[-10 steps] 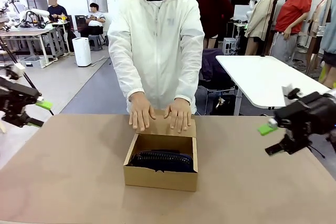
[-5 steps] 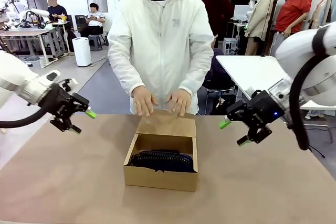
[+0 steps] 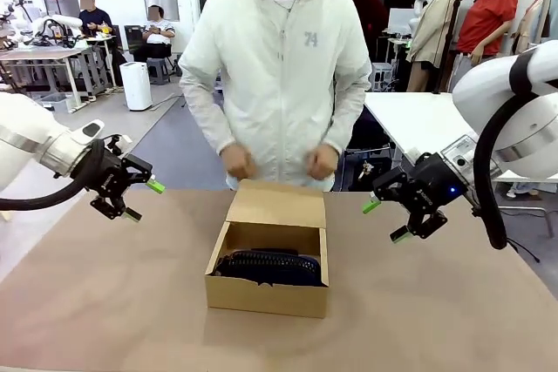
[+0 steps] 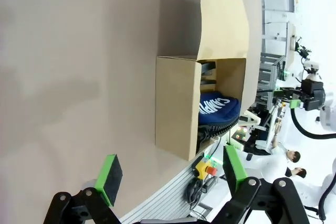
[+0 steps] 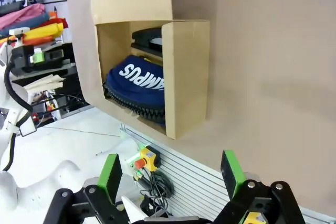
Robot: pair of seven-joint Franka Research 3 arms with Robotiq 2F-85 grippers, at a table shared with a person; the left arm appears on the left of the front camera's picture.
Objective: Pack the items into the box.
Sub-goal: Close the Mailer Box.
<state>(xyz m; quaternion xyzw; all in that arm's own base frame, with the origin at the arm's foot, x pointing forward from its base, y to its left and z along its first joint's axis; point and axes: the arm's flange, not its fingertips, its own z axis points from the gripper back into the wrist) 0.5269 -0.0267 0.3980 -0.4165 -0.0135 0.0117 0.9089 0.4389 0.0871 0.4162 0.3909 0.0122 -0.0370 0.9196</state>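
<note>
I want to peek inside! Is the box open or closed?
Open. The box has its flap lid folded back toward the person, and the navy-blue pouch shows inside from above.

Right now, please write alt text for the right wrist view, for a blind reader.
An open cardboard box sits on a tan table, holding a navy-blue pouch and a black stapler. The right pincer is open in front.

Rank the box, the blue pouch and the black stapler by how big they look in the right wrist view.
Largest: box.
Next: blue pouch, lying inside it.
Smallest as seen: black stapler, though the box's side hides part of it.
</note>
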